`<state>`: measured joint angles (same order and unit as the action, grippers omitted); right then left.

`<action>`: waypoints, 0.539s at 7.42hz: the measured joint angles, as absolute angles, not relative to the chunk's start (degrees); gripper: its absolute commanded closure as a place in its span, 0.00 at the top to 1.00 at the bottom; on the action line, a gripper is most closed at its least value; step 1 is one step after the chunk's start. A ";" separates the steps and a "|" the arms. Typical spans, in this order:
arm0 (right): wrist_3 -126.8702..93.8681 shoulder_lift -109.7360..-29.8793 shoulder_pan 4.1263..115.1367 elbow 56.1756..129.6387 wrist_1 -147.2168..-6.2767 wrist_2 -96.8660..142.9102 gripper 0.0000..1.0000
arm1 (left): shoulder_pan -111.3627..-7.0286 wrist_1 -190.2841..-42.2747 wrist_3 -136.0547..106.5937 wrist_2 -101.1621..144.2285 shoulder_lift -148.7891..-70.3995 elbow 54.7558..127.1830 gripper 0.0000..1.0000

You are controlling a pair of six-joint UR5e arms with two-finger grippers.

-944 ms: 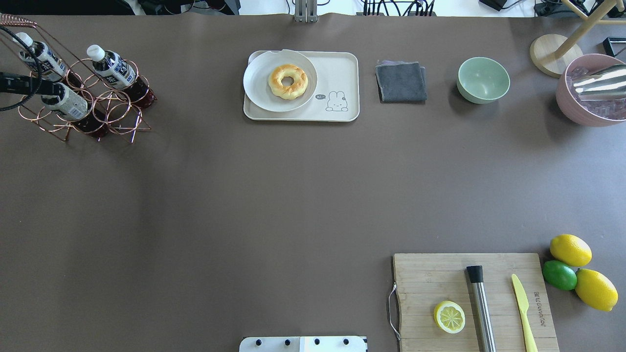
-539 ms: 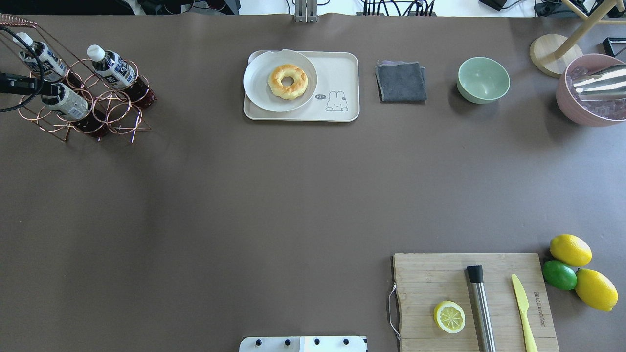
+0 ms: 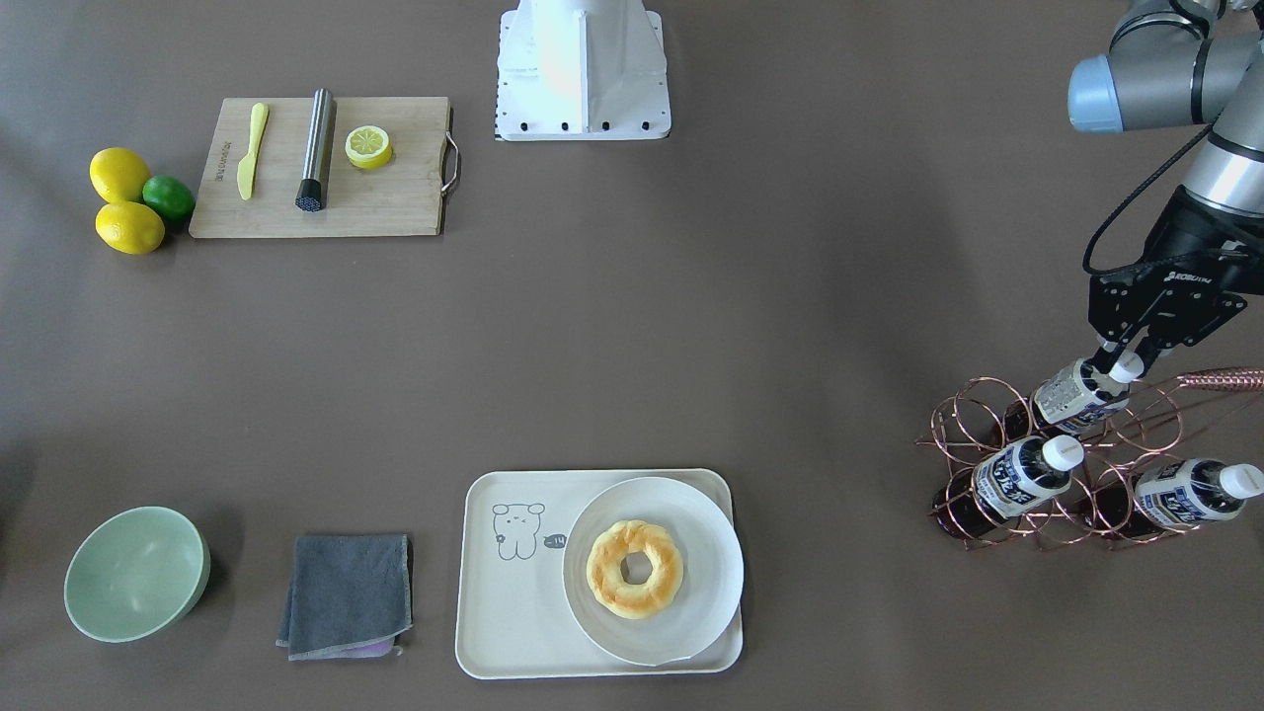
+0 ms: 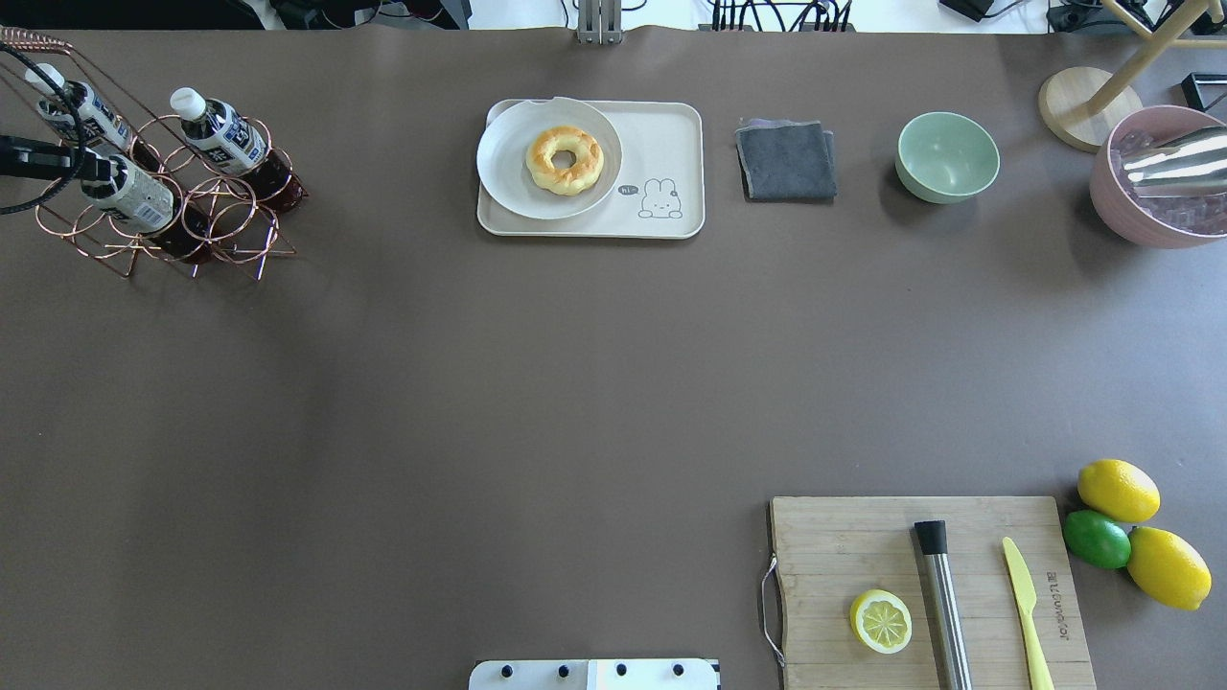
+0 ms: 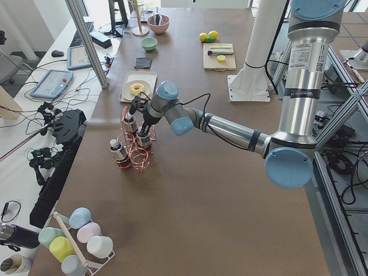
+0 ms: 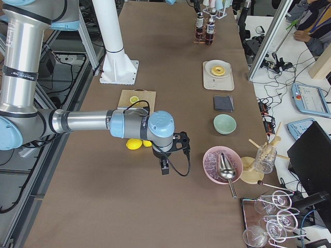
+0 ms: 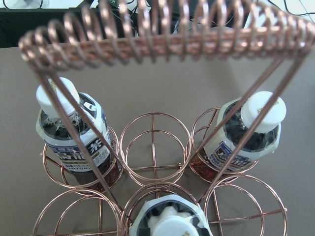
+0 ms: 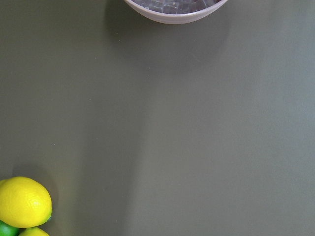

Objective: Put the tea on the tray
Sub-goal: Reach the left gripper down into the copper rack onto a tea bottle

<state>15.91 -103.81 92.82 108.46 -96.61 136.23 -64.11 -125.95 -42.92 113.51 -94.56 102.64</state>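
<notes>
Three tea bottles lean in a copper wire rack (image 4: 230,216) at the table's far left. My left gripper (image 3: 1123,363) is shut on the white cap of the nearest tea bottle (image 3: 1071,395), also seen from overhead (image 4: 134,196), and its cap fills the bottom of the left wrist view (image 7: 172,227). The other two bottles (image 4: 225,129) (image 4: 81,110) stay in the rack. The cream tray (image 4: 671,125) with the bear drawing lies at the far middle and holds a white plate (image 4: 508,163) with a doughnut (image 4: 565,160). My right gripper (image 6: 164,166) hovers near the lemons; I cannot tell if it is open.
A grey cloth (image 4: 786,158), a green bowl (image 4: 947,156) and a pink bowl of ice (image 4: 1150,182) stand right of the tray. A wooden cutting board (image 4: 920,585) with a lemon half, steel tool and yellow knife lies near right, with lemons and a lime (image 4: 1117,517) beside it.
My left gripper has closed on a tea bottle in the rack. Nothing else has moved.
</notes>
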 measured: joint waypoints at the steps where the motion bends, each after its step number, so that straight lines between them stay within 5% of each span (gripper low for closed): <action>1: 15.87 -103.80 92.84 108.46 -96.60 136.23 1.00 | -64.47 -125.16 -42.59 113.64 -94.64 103.93 0.00; 4: 15.82 -103.80 92.82 108.41 -96.59 136.23 1.00 | -68.88 -115.94 -36.34 114.46 -95.13 109.93 0.00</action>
